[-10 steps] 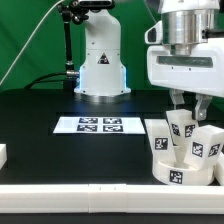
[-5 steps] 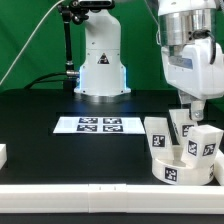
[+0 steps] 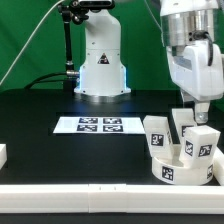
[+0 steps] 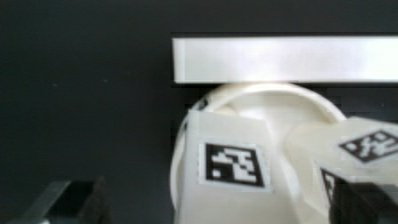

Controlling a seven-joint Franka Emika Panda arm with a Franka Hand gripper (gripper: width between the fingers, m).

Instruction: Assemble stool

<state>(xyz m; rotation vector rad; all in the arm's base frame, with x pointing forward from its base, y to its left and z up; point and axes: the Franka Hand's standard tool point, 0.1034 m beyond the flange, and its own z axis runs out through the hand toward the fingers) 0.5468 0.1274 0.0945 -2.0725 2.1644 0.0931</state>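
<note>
1. Stool (image 3: 180,155) parts sit grouped on the black tabletop (image 3: 60,95), directly beneath the jaws.
2. Three blocky legs stand upright in the round seat (image 3: 172,172), each showing a black-and-white tag.
3. The gripper (image 3: 192,112) hangs over the rear leg (image 3: 186,121); its jaws stand wide apart and grip nothing.
4. One front leg (image 3: 157,135) stands to the exterior view's left of the jaws, another (image 3: 201,142) just below them.
5. The marker board (image 3: 99,125) lies flat on the tabletop, well apart from the jaws toward the exterior view's left.
6. In the wrist view a tagged leg (image 4: 237,160) rises from the seat, beside the dark fingertips (image 4: 54,200).
</note>
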